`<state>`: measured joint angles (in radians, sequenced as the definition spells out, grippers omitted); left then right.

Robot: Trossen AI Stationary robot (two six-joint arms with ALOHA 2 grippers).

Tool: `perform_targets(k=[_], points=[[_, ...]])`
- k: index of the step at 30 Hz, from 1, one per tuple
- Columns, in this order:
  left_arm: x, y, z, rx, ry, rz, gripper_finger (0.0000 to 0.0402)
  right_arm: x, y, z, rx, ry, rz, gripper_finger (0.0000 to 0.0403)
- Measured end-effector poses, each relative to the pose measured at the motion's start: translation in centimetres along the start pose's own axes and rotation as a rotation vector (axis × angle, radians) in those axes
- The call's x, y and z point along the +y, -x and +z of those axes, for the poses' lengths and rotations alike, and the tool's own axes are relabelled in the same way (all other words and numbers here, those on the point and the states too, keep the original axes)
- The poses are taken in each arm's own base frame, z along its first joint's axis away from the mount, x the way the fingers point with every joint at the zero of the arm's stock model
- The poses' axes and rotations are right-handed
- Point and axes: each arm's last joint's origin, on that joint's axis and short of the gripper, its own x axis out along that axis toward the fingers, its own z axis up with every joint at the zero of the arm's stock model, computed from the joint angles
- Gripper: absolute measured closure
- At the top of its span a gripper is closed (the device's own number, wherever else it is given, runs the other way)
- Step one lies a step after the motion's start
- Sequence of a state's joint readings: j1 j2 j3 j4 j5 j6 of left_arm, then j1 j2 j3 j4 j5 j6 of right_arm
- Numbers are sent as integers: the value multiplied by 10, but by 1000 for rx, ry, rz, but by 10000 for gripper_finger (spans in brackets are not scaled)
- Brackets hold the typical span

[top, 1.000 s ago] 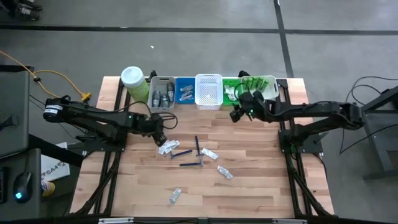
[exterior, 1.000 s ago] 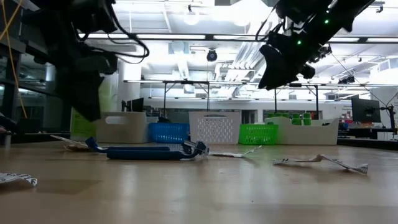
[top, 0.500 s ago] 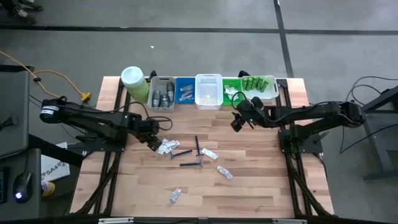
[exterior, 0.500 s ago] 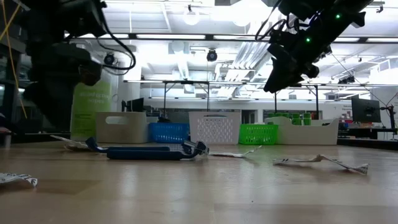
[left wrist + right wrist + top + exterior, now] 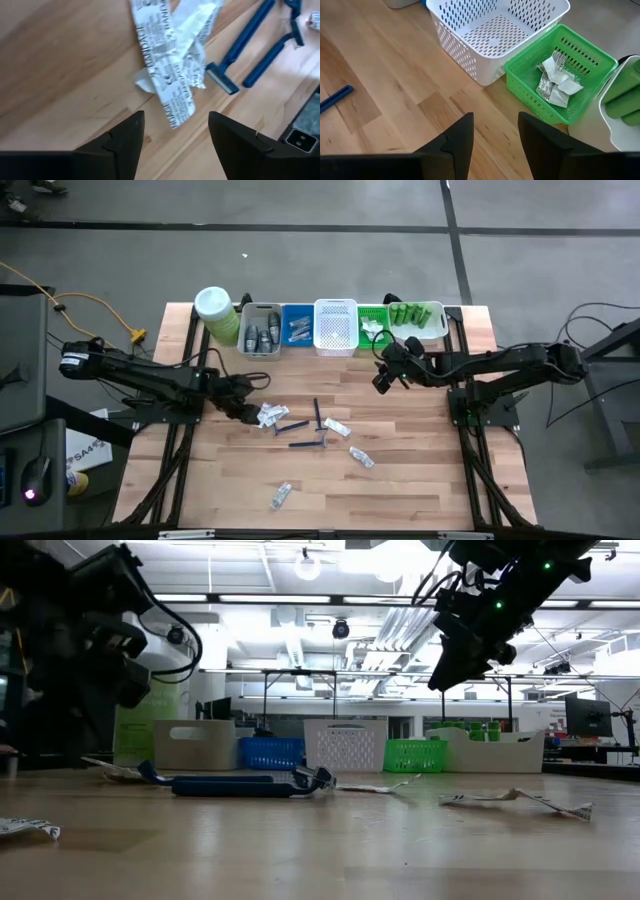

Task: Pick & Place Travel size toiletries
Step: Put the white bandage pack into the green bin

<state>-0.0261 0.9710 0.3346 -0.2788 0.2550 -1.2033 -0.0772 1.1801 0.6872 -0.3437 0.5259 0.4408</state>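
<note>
Left gripper: fingers spread, nothing between them, low over the wooden tabletop left of centre, aimed at the crumpled white printed sachets, which lie just ahead of the open jaws. Judged step: picking up these sachets.

Advice: centre the jaws over the narrow trailing end of the sachet, descend until the fingertips meet the wood, then close; the flat foil probably slips if pinched too high. Avoid the blue plastic razors lying just beside it.

Other loose toiletries: small clear sachets mid-table; one more sachet near the front edge.

Bins along the back edge, left to right: grey bin, blue bin, white perforated basket, green perforated basket already holding matching printed sachets, the likely destination.

Right gripper: fingers apart, empty, hovering above the table just in front of the white and green baskets; waiting.
</note>
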Motion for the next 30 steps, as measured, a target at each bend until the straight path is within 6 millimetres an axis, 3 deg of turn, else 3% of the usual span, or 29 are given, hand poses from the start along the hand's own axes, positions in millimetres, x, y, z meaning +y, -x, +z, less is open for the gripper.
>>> perform_targets(k=[20, 30], points=[[15, -14, -3, 12, 153, -62, 174, -1, 0, 1, -12, -2, -20, 255], [14, -15, -2, 6, 207, -90, 174, -1, 0, 1, -14, -2, -23, 255]])
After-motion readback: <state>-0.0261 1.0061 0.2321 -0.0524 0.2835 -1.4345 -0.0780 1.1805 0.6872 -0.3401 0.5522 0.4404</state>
